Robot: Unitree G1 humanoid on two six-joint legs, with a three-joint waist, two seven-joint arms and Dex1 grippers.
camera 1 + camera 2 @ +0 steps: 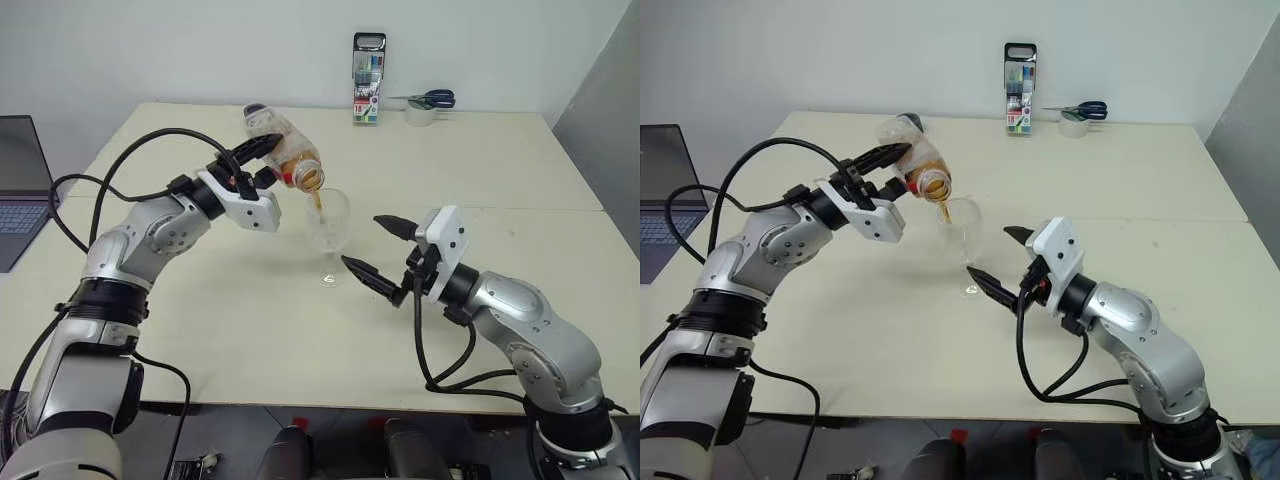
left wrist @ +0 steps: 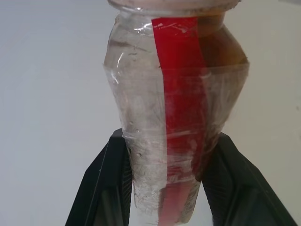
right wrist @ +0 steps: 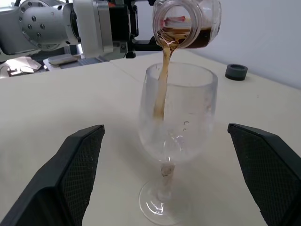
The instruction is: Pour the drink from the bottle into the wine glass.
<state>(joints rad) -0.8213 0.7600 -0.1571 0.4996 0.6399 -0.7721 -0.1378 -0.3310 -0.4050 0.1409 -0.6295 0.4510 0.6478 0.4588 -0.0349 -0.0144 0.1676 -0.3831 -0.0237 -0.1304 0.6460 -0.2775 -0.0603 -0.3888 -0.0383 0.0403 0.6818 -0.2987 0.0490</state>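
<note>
My left gripper [image 1: 268, 160] is shut on the clear plastic bottle [image 1: 280, 145], which it holds tilted with the open mouth down over the wine glass [image 1: 328, 225]. The red label strip on the bottle [image 2: 176, 94] runs between the two black fingers [image 2: 101, 183]. A thin amber stream of the drink [image 3: 162, 80] falls from the mouth into the glass bowl, and more drink sits in the bottle's neck. The glass [image 3: 176, 117] stands upright on the table. My right gripper [image 1: 362, 240] is open, with its fingers pointing toward the glass and apart from it.
A laptop [image 1: 20, 185] sits at the table's left edge. At the far edge stand a marker pack [image 1: 368, 78] and a tape roll with scissors [image 1: 425, 105]. A small dark round object [image 3: 236, 71] lies on the table beyond the glass.
</note>
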